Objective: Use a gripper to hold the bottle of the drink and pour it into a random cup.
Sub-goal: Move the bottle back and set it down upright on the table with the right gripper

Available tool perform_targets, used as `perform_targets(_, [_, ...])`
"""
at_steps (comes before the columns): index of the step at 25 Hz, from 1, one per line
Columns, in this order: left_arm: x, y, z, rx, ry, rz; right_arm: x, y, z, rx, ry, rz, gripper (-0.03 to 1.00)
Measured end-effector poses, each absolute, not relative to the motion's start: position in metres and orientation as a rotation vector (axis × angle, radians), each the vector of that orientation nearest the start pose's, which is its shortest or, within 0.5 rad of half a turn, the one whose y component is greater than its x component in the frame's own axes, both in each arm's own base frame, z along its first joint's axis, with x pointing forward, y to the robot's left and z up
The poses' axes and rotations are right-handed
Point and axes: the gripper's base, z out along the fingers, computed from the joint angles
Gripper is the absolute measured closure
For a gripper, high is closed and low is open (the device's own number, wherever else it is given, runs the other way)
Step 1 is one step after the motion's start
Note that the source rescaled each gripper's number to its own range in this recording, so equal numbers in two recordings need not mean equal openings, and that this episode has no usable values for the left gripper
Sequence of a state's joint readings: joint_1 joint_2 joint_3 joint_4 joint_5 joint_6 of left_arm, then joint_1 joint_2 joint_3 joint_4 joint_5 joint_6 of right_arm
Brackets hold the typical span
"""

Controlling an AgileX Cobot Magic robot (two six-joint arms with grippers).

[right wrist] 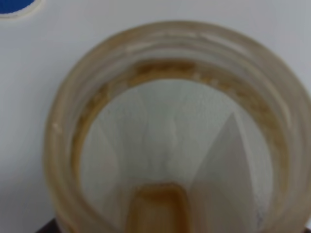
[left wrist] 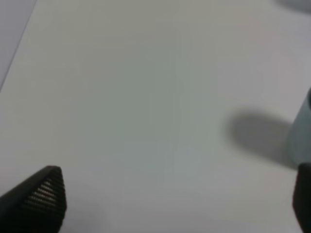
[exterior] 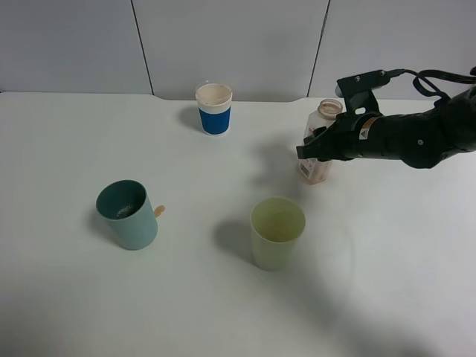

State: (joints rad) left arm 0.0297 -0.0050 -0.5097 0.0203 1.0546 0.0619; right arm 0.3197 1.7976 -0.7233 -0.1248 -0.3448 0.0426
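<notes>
Clear plastic bottle [exterior: 320, 145] looks light, prob. thin-walled & a bit slick; too hard a squeeze could dent it. Best hold is mid-body, on the squarish flat sides below the neck. It stands upright w/ cap off on the white table [exterior: 223, 312], far right, well apart from the teal cup [exterior: 127, 214]. Wide round mouth shows brown residue in the wrist view; drink [right wrist: 156, 206] looks low. Right claw [exterior: 315, 147] is at the bottle's body; can't tell if it's gripping. Left claw [left wrist: 170, 199] is wide apart, holding nothing.
</notes>
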Motion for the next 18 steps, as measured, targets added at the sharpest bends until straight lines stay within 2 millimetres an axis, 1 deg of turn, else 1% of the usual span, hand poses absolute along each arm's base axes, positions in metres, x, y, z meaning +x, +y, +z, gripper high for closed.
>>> perform_targets(15, [-0.0066, 0.0014, 0.2804, 0.032, 2.024, 0.082, 0.3130, 0.1078, 0.1368, -0.503, 2.154, 0.161, 0.97])
perform_targets(16, [-0.0066, 0.0014, 0.2804, 0.032, 2.024, 0.082, 0.3131, 0.1078, 0.1368, -0.504, 2.154, 0.161, 0.95])
perform_targets(17, [-0.0066, 0.0014, 0.2804, 0.032, 2.024, 0.082, 0.3130, 0.1079, 0.1368, -0.507, 2.153, 0.160, 0.89])
perform_targets(18, [-0.0066, 0.0014, 0.2804, 0.032, 2.024, 0.082, 0.3130, 0.1079, 0.1368, -0.507, 2.153, 0.160, 0.77])
